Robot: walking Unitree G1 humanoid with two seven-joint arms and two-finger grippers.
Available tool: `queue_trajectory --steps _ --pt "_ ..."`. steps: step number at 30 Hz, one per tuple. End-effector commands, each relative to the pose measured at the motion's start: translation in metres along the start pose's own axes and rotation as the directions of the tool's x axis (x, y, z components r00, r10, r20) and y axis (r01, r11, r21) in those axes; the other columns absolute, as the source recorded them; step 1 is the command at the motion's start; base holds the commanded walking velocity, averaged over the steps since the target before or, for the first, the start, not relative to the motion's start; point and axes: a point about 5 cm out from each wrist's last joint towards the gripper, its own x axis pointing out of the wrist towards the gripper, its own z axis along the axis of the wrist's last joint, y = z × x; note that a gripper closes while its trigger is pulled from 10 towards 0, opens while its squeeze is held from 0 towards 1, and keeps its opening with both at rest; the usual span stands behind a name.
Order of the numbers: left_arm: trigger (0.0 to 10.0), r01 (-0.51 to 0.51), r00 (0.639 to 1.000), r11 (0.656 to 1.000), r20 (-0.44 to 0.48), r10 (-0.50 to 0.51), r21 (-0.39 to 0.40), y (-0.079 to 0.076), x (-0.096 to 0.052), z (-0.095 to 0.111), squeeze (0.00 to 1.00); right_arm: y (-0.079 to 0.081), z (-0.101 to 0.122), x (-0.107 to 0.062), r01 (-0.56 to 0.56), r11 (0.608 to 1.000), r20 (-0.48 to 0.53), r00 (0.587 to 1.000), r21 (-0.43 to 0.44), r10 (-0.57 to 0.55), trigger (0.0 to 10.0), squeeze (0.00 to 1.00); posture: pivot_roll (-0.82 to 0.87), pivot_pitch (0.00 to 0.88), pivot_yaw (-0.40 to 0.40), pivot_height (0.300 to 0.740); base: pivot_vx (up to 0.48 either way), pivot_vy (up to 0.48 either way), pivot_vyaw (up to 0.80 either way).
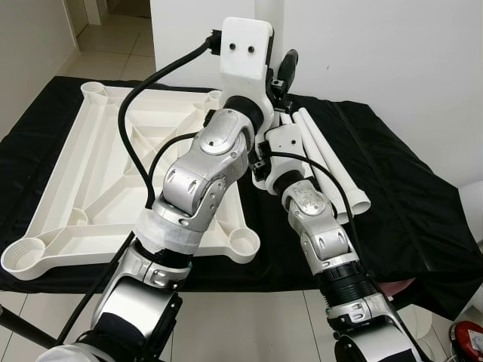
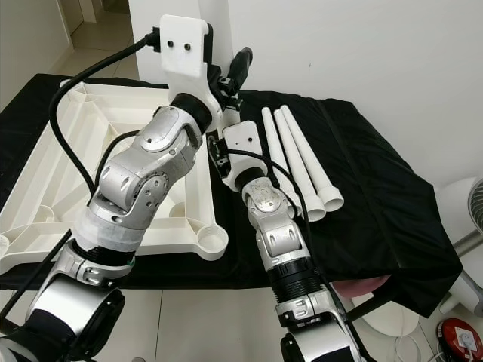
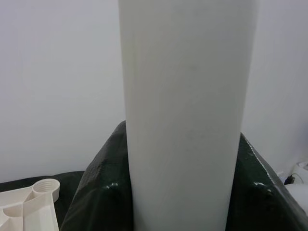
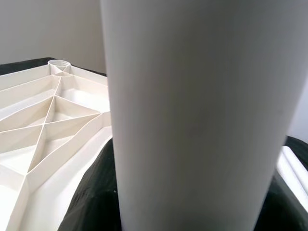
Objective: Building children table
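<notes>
Open black cloth (image 2: 377, 219) lies free to the right of the three loose white tubes (image 2: 302, 162), while the upturned white tabletop (image 1: 83, 188) takes up the left, the wall (image 2: 362, 53) closes off the back, and a thick white tube (image 3: 185, 120) stands close before both wrists.

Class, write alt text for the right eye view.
Two silver robot arms reach over a black-draped table, meeting near the far corner of an upturned white tabletop. Three white tube legs lie side by side on the cloth to the right.
</notes>
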Motion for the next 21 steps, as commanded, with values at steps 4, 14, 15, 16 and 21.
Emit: queue_trajectory --steps 4,14,15,16,21 --pt "10.0 0.026 0.999 1.0 0.023 -0.026 0.001 -0.006 -0.001 0.005 0.0 0.001 -0.009 -0.002 -0.001 1.0 -0.045 0.999 0.006 0.001 0.0 0.0 0.03 0.0 -0.108 0.74 0.0 0.0 0.0" --pt "10.0 0.064 0.998 0.997 0.024 -0.063 -0.051 -0.01 -0.004 0.003 1.0 -0.005 -0.012 -0.002 0.077 0.996 -0.076 0.994 0.04 -0.074 10.0 0.0 0.03 0.0 -0.11 0.74 0.0 0.0 0.0" --pt "10.0 0.062 0.998 0.997 0.023 -0.061 -0.049 -0.009 -0.004 0.003 1.0 -0.007 -0.012 -0.002 0.088 0.995 -0.078 0.993 0.046 -0.085 10.0 0.0 0.03 0.0 -0.11 0.74 0.0 0.0 0.0" --pt "10.0 0.062 0.998 0.997 0.023 -0.061 -0.049 -0.009 -0.004 0.003 1.0 -0.007 -0.012 -0.002 0.088 0.995 -0.078 0.993 0.046 -0.085 10.0 0.0 0.03 0.0 -0.11 0.74 0.0 0.0 0.0" --pt "10.0 0.075 0.997 0.996 0.028 -0.073 -0.039 -0.009 -0.005 0.003 1.0 -0.011 -0.014 -0.002 0.116 0.991 -0.087 0.99 0.063 -0.11 10.0 0.0 0.03 0.0 -0.11 0.74 0.0 0.0 0.0"
